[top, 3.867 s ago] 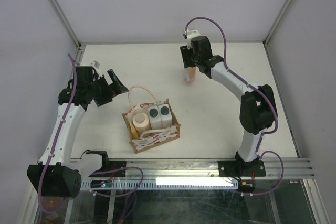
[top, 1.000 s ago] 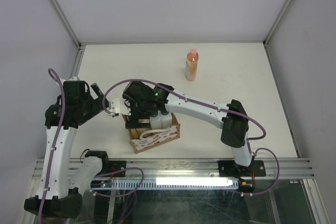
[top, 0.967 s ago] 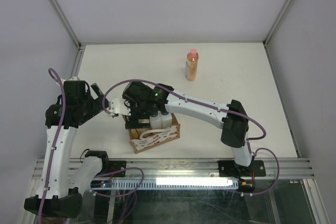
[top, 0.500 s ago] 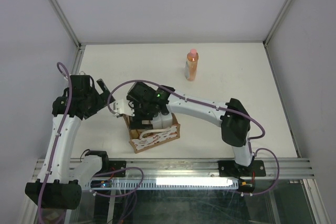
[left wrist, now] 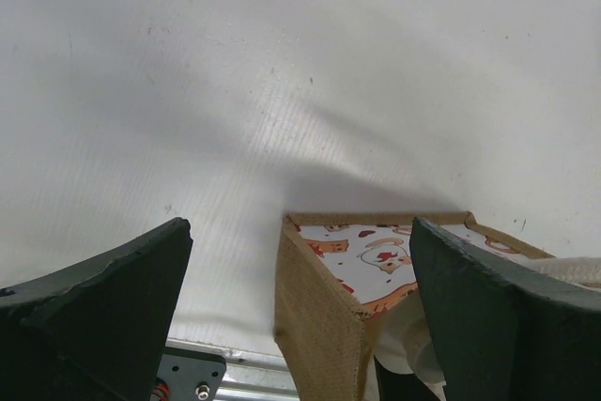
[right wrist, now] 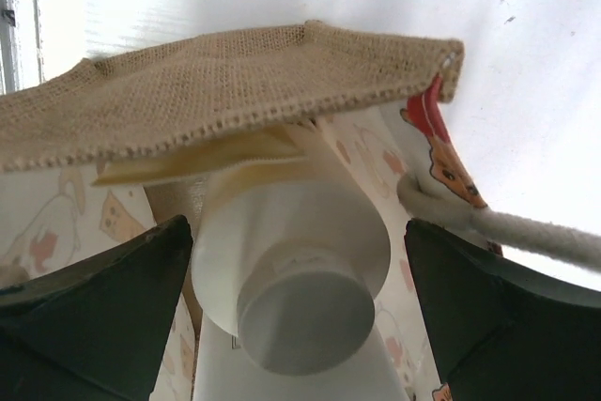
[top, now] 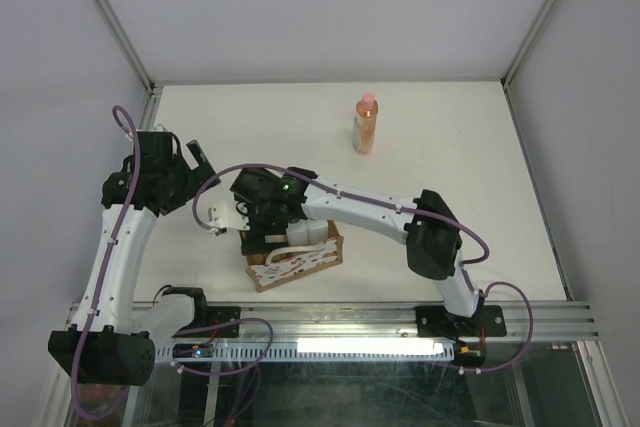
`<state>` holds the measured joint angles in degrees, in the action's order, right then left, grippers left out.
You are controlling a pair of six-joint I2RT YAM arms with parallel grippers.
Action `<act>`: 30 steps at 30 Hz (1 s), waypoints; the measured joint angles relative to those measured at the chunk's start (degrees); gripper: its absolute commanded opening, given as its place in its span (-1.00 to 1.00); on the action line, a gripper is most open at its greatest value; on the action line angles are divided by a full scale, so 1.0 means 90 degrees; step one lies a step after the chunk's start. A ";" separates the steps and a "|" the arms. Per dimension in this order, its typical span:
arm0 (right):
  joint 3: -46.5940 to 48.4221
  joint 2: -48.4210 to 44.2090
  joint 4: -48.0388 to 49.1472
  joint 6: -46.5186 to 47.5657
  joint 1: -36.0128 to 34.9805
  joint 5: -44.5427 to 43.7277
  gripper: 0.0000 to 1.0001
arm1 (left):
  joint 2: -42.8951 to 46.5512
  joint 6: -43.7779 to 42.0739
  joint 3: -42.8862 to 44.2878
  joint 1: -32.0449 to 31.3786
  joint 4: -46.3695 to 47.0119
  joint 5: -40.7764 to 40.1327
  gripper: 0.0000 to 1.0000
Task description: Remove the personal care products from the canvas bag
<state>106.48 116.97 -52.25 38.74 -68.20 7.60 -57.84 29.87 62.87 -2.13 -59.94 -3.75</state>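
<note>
The canvas bag [top: 300,259] stands near the table's front, tan with cream red-patterned panels. My right gripper [top: 260,232] reaches down into its left end. In the right wrist view it [right wrist: 300,326] is open, its fingers on either side of the beige bottle [right wrist: 300,312] and apart from it, under the bag's tan rim [right wrist: 216,91]. A white bottle [top: 304,235] shows partly beside the arm. The orange bottle with pink cap [top: 366,127] stands on the table at the back. My left gripper [top: 205,167] is open and empty, left of the bag; its view shows the bag's corner [left wrist: 324,312].
A cream rope handle [right wrist: 512,230] runs past the right finger in the right wrist view. The metal rail [top: 330,322] runs along the table's front edge just below the bag. White walls and frame posts [top: 110,22] bound the back and sides.
My right arm left the orange bottle standing at the back and came to the bag, then shifted over its left end. My left arm shifted only a little, staying beside the bag.
</note>
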 measured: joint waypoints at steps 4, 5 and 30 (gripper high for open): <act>0.0117 0.0155 -0.0010 -0.0019 -0.0058 -0.0189 0.98 | -0.0136 -0.0053 0.0046 0.0000 0.0007 0.0000 0.98; 0.0138 0.0209 -0.0010 -0.0029 -0.0061 -0.0231 0.98 | -0.0155 -0.0061 0.0049 0.0000 0.0010 0.0000 0.98; 0.0843 0.0413 -0.0488 -0.0335 -0.0075 -0.0216 -1.00 | -0.0168 -0.0027 0.0112 0.0000 0.0046 0.0114 0.98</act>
<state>114.06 120.68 -56.64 35.73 -68.88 5.65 -59.35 29.63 63.88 -2.13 -59.53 -2.72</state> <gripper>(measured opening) 0.700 0.991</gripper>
